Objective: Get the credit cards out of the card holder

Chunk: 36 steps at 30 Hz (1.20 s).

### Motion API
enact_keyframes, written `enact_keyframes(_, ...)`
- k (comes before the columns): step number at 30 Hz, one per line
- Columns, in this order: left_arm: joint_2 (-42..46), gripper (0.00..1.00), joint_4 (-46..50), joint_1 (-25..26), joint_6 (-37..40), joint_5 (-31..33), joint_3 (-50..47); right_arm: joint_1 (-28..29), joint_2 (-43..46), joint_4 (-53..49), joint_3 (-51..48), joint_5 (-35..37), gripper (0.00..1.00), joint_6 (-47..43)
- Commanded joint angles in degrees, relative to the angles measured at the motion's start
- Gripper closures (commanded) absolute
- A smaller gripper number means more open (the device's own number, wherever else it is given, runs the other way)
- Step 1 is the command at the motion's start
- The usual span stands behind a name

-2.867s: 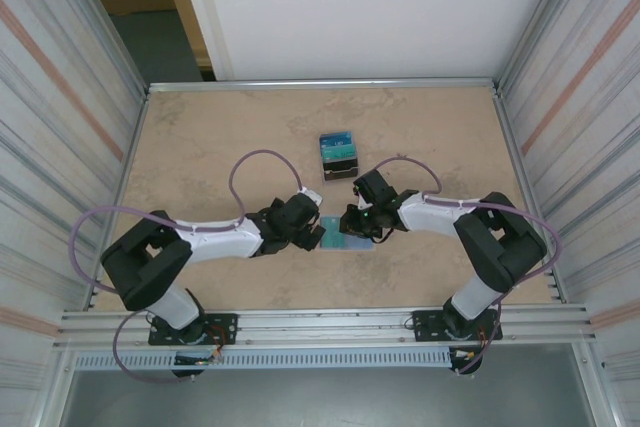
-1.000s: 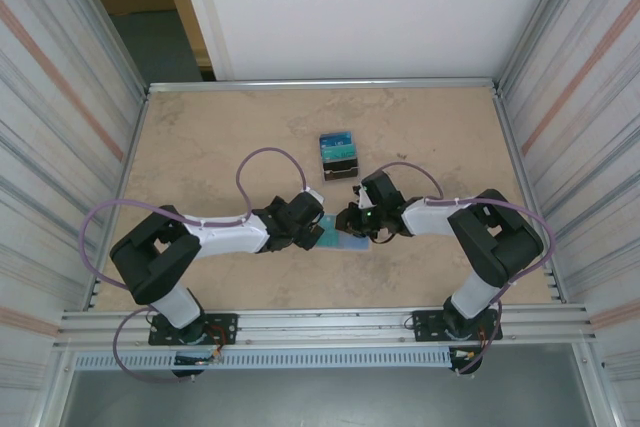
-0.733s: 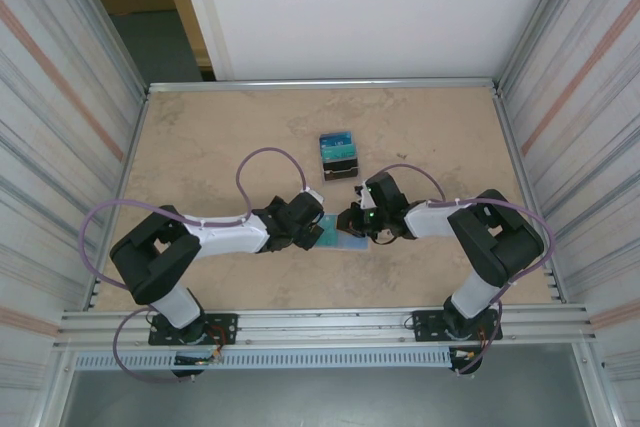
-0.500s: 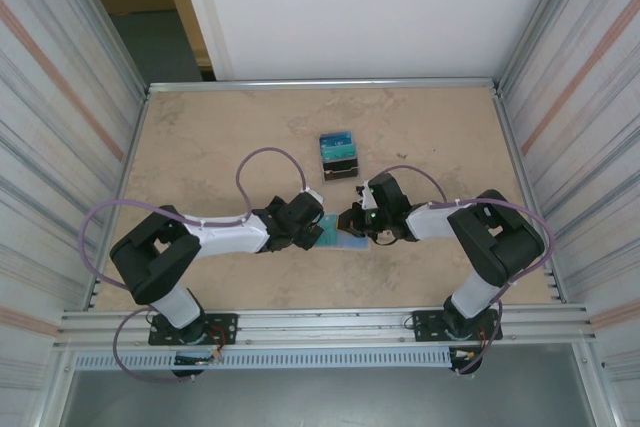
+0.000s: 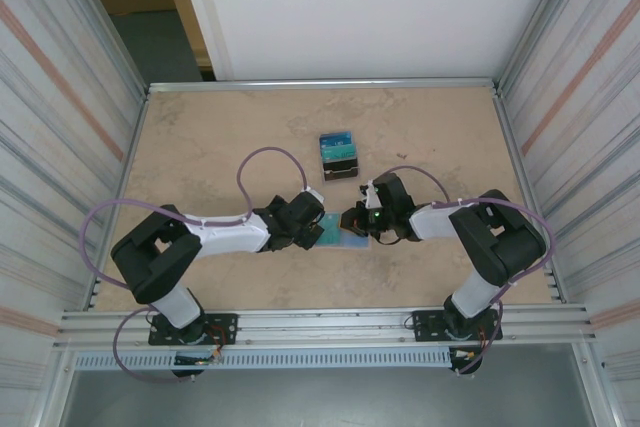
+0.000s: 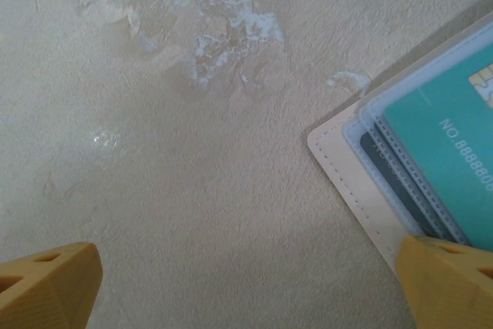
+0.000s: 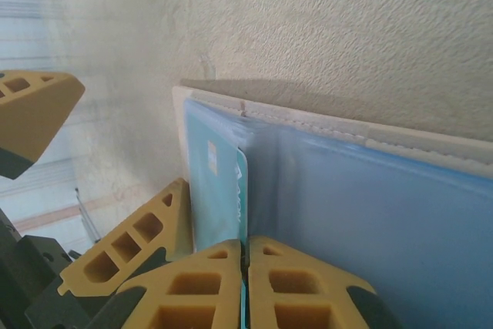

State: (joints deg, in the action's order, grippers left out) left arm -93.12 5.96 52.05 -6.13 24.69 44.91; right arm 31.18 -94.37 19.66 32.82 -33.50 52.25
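Cards like this teal one point(image 7: 223, 190) are thin, stiff, light and slick, so I want a pinch on the exposed short edge and a straight pull along the sleeve, not a twist. My right gripper point(image 7: 246, 283) is closed to a hairline on that edge, where the card pokes out of the holder point(image 6: 347, 175). The holder lies flat on the table point(image 6: 192, 152) between both arms. It has a white cover with a stitched border and glossy, floppy clear sleeves point(image 7: 370, 213) that will likely cling and lift with the card. My left gripper point(image 6: 250, 283) is spread wide and holds nothing. One yellow, ribbed fingertip point(image 6: 447, 283) sits over the holder's corner, though I cannot tell whether it presses down. A small teal pile point(image 5: 338, 155), cards I judge, lies well apart farther back.
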Motion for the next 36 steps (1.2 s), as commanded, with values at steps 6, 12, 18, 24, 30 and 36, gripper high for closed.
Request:
enact_keyframes(6, -1.6, 0.01, 2.3, 0.1, 1.1, 1.3, 1.1, -0.8, 1.4, 1.4, -1.0, -2.4, 0.89, 0.3)
enact_keyframes(12, -1.8, 0.01, 2.4, 0.2, 1.1, 1.1, 1.2, -0.8, 0.9, 4.6, -1.4, -3.7, 0.86, 2.5)
enact_keyframes(18, -1.9, 0.01, 2.4, 0.1, 0.9, 0.8, 1.3, -0.8, 0.8, 5.8, -2.0, -3.9, 0.87, 3.0)
enact_keyframes(24, -1.6, 0.01, 2.6, 0.2, 0.8, 0.9, 1.4, -0.8, 0.6, 5.8, -2.3, -3.5, 0.97, 3.0)
enact_keyframes(30, -1.5, 0.01, 2.6, 0.2, 0.8, 0.6, 1.5, -2.0, 0.7, 4.5, -2.4, -3.3, 0.98, 2.2)
enact_keyframes(36, -1.6, 0.01, 2.6, 0.1, 1.2, 0.6, 1.6, -3.2, 2.0, -2.4, -0.6, -2.7, 0.98, -1.6)
